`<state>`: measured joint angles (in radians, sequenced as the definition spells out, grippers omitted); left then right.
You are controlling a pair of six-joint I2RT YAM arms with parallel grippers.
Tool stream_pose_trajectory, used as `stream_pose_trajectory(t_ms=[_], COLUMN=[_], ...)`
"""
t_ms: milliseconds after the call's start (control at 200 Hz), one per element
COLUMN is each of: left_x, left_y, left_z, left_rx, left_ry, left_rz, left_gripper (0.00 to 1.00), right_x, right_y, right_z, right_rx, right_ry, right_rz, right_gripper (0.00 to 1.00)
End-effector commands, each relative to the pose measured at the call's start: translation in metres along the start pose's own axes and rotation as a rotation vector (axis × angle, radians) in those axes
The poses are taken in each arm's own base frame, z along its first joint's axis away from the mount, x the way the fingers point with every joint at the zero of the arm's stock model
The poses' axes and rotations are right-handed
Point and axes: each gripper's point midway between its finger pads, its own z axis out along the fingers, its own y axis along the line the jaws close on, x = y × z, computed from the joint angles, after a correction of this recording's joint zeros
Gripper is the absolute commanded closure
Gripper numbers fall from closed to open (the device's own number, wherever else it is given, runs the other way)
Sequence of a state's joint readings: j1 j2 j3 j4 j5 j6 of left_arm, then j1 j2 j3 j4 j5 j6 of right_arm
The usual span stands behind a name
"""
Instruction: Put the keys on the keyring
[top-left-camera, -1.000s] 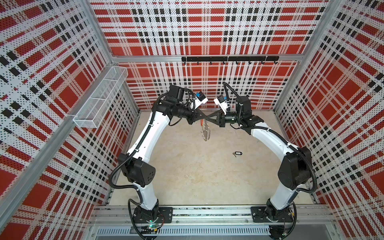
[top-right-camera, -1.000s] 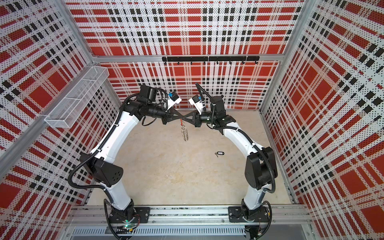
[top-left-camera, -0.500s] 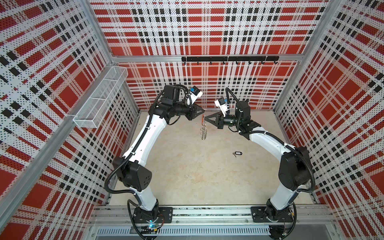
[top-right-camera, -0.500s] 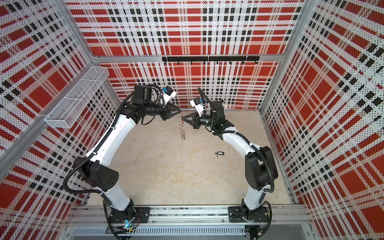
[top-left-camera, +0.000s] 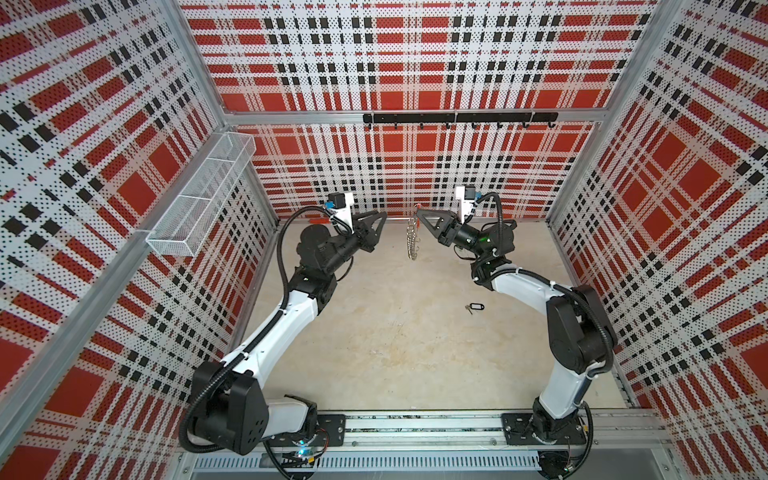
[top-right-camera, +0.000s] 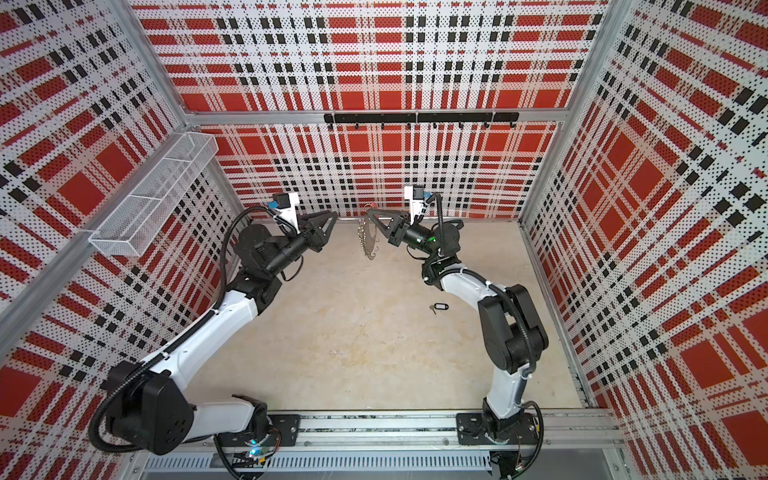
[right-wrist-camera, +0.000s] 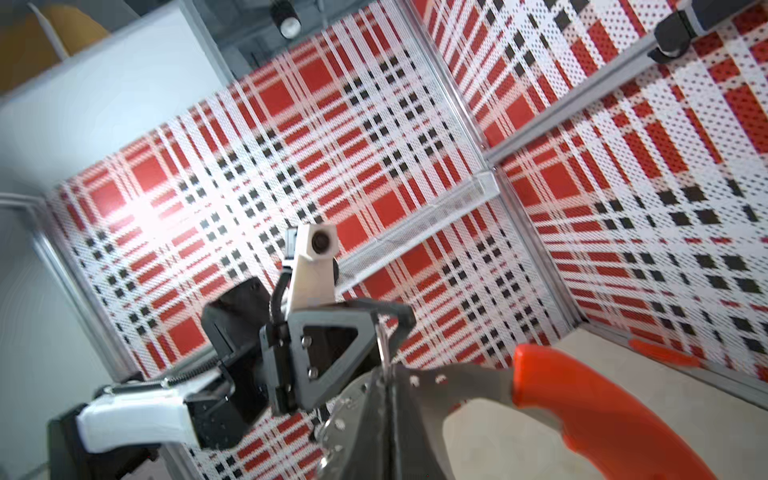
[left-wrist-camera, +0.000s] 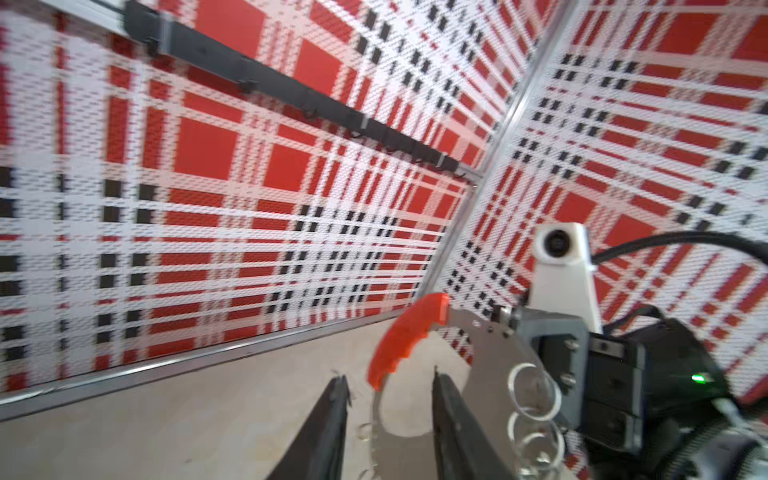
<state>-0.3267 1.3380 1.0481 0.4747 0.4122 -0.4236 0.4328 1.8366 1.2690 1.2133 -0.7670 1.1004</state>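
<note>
The right pincer (top-left-camera: 419, 213) is clenched on the keyring (top-left-camera: 412, 243), which hangs above the surface (top-left-camera: 395, 353). The left pincer (top-left-camera: 383, 216) is released and empty, near the keyring. The keys (top-left-camera: 475, 308) lie on the surface, well apart from the keyring.

**Findings: blurred, cropped and unresolved items**

The left wrist view is blurred throughout. In it the keyring (left-wrist-camera: 490, 332) and both fingers of the left gripper (left-wrist-camera: 390, 376) run off the bottom edge. In the right wrist view the keyring (right-wrist-camera: 540, 386) is cropped at the same edge, partly covered by the right gripper (right-wrist-camera: 385, 374). In both top views the keys (top-left-camera: 475, 308) (top-right-camera: 439, 308), well apart from the keyring, are too small to resolve.
</note>
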Motion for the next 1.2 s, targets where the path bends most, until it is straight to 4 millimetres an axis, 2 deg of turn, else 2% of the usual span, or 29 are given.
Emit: stream_pose_trajectory(t_ms=[0,160,271,436,581,767,1193], left_x=[-0.026,-0.028,-0.023,-0.015,-0.015,-0.009,-0.003], left_y=[-0.029,-0.046,-0.055,-0.063,-0.071,-0.073,-0.077], left_z=[0.005,0.011,0.018,0.027,0.029,0.034,0.037], left_rx=[0.153,0.255,0.306,0.356,0.388,0.403,0.441], left_ry=[-0.102,-0.122,-0.099,-0.075,-0.081,-0.065,-0.033], left_rz=[0.003,-0.007,-0.011,-0.032,-0.036,-0.047,-0.047], left_gripper=[0.62,0.62,0.63,0.69,0.70,0.72,1.00], right_x=[-0.021,-0.016,-0.014,-0.012,-0.011,-0.010,-0.011], right_y=[0.037,0.036,0.036,0.037,0.037,0.040,0.044], right_z=[0.007,0.010,0.011,0.013,0.014,0.015,0.016], right_rx=[-0.141,-0.136,-0.144,-0.159,-0.165,-0.175,-0.179], right_ry=[-0.076,-0.049,-0.043,-0.025,-0.019,-0.008,0.002], right_rz=[-0.001,-0.005,0.004,0.011,0.011,0.009,0.002], right_gripper=[1.00,1.00,1.00,1.00,1.00,1.00,1.00])
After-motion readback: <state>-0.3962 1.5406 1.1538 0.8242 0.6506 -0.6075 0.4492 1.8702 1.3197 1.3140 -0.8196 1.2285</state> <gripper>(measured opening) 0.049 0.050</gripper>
